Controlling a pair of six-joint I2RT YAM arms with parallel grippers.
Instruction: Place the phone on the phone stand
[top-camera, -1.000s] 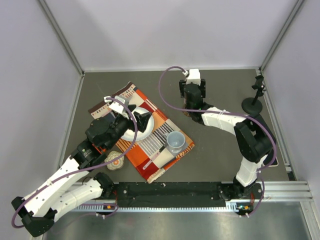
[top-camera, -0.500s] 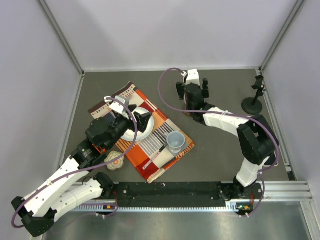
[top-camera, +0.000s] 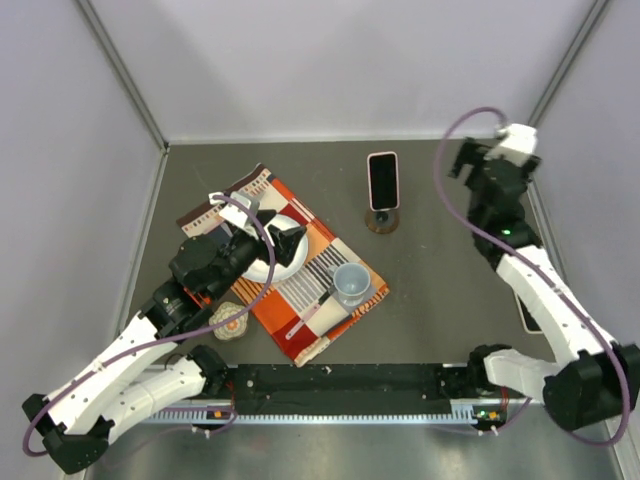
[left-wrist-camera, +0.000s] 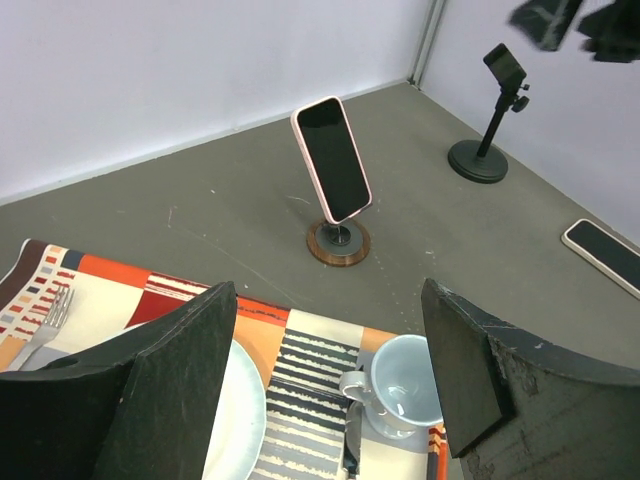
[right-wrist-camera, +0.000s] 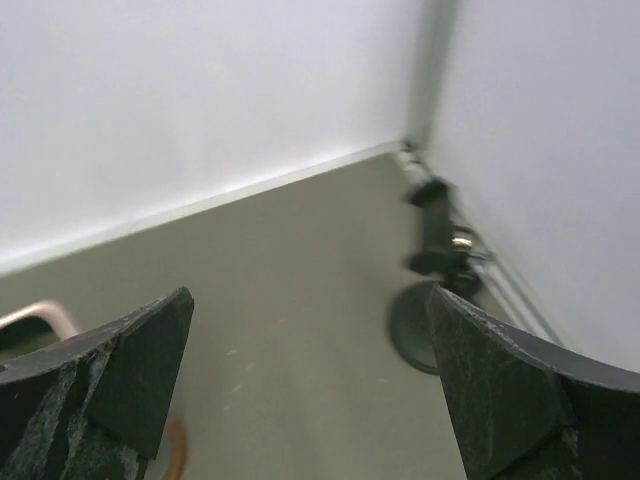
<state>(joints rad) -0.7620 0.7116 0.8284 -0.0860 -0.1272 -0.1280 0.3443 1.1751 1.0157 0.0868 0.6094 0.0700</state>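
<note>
Our right gripper (right-wrist-camera: 310, 300) stands wide open and empty, well to the right of the phone stand (top-camera: 381, 222). The phone (top-camera: 382, 180) leans upright on that stand. Our left gripper (left-wrist-camera: 328, 290), likewise open and empty, hovers left of the stand, over the plate (top-camera: 268, 268).
</note>
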